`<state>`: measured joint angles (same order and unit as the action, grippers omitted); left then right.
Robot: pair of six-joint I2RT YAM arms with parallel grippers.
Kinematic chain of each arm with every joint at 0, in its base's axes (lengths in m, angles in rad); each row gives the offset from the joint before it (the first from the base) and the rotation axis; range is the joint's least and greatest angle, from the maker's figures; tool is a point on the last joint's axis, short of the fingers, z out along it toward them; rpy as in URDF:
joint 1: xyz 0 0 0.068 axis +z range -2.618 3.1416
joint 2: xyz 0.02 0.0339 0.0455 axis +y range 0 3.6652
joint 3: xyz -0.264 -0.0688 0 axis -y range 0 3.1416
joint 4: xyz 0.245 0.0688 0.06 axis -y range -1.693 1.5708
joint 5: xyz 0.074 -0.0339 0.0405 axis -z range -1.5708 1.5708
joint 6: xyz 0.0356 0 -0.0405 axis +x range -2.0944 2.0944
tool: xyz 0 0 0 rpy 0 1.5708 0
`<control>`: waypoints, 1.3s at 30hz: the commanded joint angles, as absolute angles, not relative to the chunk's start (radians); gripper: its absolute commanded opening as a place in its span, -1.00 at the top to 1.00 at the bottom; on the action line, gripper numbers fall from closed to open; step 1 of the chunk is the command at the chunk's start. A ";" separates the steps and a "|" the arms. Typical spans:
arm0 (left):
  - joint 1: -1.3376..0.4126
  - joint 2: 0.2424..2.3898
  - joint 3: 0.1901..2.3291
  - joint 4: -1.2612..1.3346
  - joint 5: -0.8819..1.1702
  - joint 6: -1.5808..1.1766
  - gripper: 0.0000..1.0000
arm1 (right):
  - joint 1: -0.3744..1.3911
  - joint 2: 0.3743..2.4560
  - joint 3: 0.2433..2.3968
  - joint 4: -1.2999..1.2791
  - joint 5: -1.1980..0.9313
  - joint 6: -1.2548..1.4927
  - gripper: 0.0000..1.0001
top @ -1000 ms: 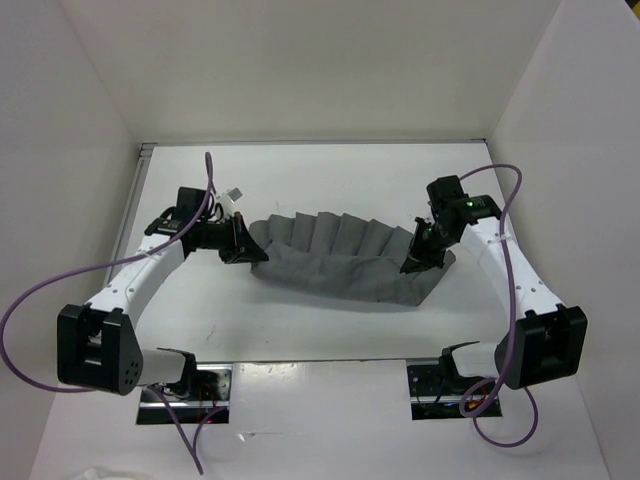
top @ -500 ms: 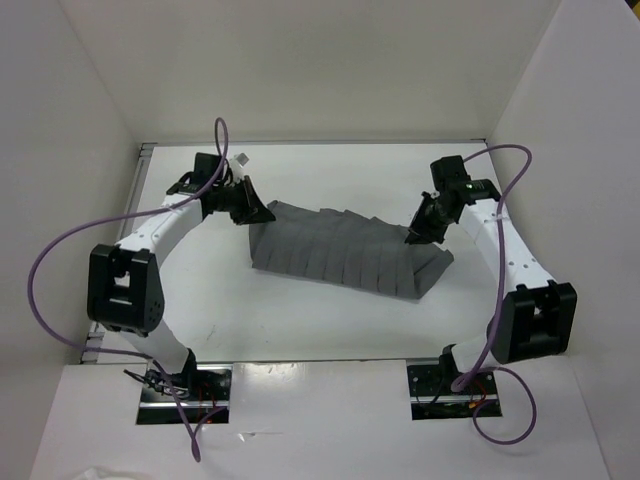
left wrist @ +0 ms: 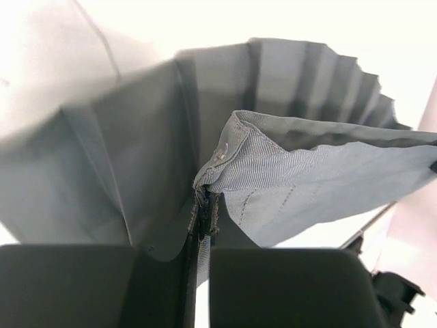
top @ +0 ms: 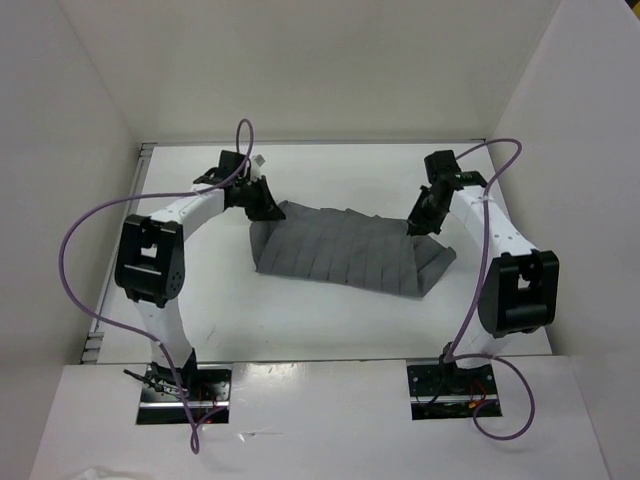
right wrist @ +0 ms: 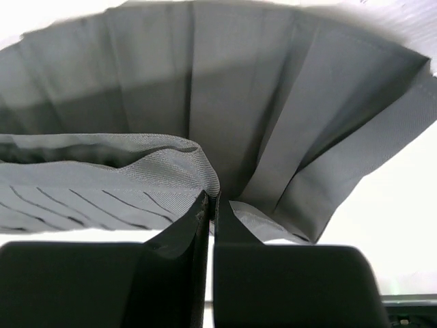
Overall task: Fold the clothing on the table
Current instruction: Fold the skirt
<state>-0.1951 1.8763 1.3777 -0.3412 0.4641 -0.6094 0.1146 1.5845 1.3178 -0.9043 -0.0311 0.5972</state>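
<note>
The grey pleated skirt [top: 345, 250] lay across the middle of the white counter [top: 300, 325], somewhat nearer the counter's far edge than its near one. Its length ran from the counter's left side toward its right. Most of the cloth rested flat on the counter, with the pleats running toward the near edge. Only the far edge, stretched between the two grippers, was drawn up off the surface.

The left gripper [top: 268, 208] hung over the far-left part of the counter and was closed on the skirt's left corner. In the left wrist view its two dark fingers [left wrist: 287, 287] were pressed together, with a stitched edge of the cloth pinched in the narrow seam between them. A flap of fabric rose from that pinch and stretched away above the pleated layer beneath.

The right gripper [top: 420, 222] hung over the far-right part of the counter and was likewise clamped on the skirt's right corner. In the right wrist view its fingers met on a rolled fold of grey cloth, with the pleats spread out beyond it.

Both white arms [top: 495, 240] reached in from bases at the counter's near edge, and a purple cable [top: 72, 240] looped beside each. White walls [top: 300, 70] enclosed the counter on its left, far and right sides.
</note>
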 commanded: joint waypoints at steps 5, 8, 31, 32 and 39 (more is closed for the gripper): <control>-0.218 2.020 1.525 -0.319 0.336 -0.603 1.00 | 0.080 1.715 1.429 -0.798 0.133 0.569 0.55; -0.218 2.014 1.575 -0.356 0.235 -0.612 -0.64 | 0.071 1.726 1.501 -0.823 0.233 0.569 0.24; -0.137 1.509 0.939 -0.209 0.265 -0.675 -1.00 | 0.318 1.707 1.601 -0.810 0.014 0.488 -0.03; -0.137 1.540 0.939 -0.180 0.265 -0.675 -1.00 | 0.318 1.707 1.601 -0.822 0.014 0.488 -0.03; -0.114 1.718 0.951 -0.068 0.465 -0.675 -1.00 | 0.318 1.736 1.647 -0.874 0.060 0.469 -0.06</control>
